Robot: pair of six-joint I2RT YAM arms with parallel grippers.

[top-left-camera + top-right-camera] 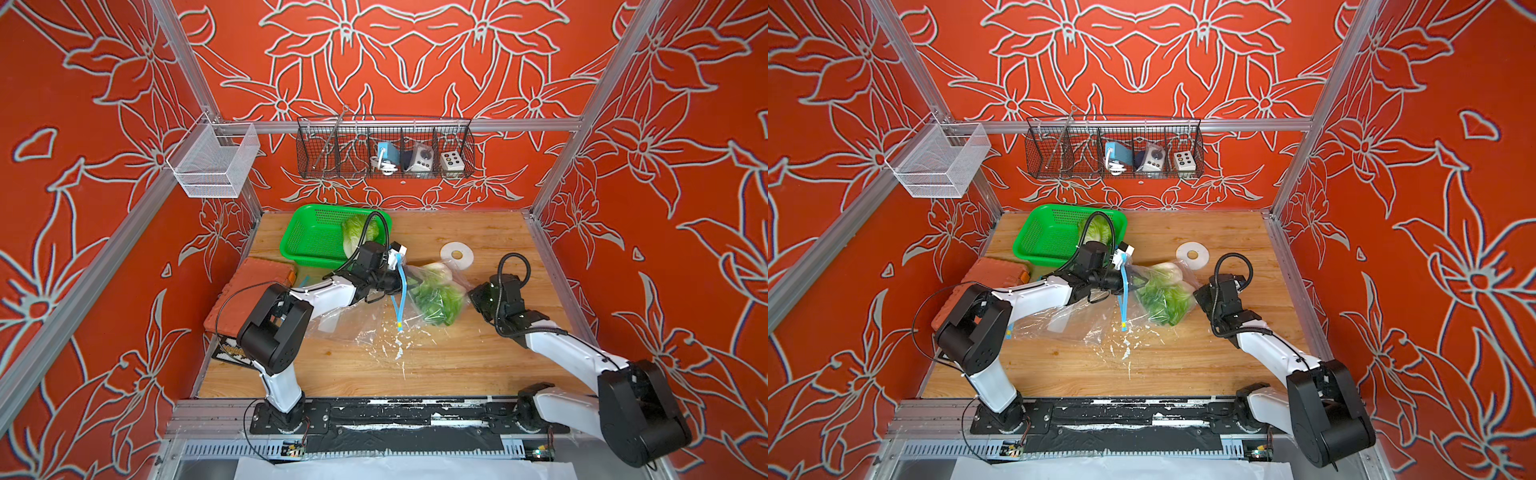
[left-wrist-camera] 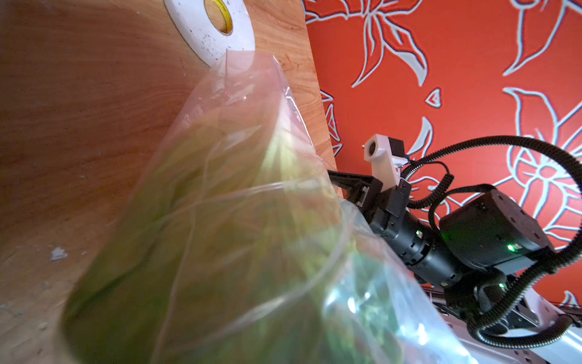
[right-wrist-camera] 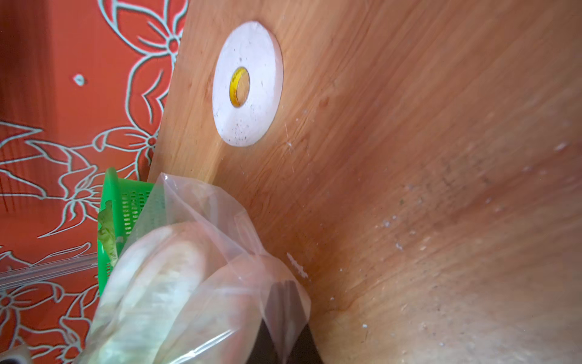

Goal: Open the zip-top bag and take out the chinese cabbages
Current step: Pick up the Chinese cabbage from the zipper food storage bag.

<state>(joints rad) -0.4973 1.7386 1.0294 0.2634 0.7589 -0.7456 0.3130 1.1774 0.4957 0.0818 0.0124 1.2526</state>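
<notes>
So the zip-top bag (image 1: 432,291) sat just beside the green mesh basket (image 1: 307,243), with what looked like two chinese cabbages (image 1: 440,297) inside it and one cabbage head (image 1: 356,232) already in the basket. My take: keep the mouth held up and tip from the far corner so they slide out, no yanking, thin plastic tears. The left gripper (image 1: 397,269) reached in low from the basket side, shut inside the bag's mouth, past the blue zip strip (image 1: 402,291). The right gripper (image 1: 474,296), on the bag's side away from the basket, looked pinched shut on the bottom corner.
</notes>
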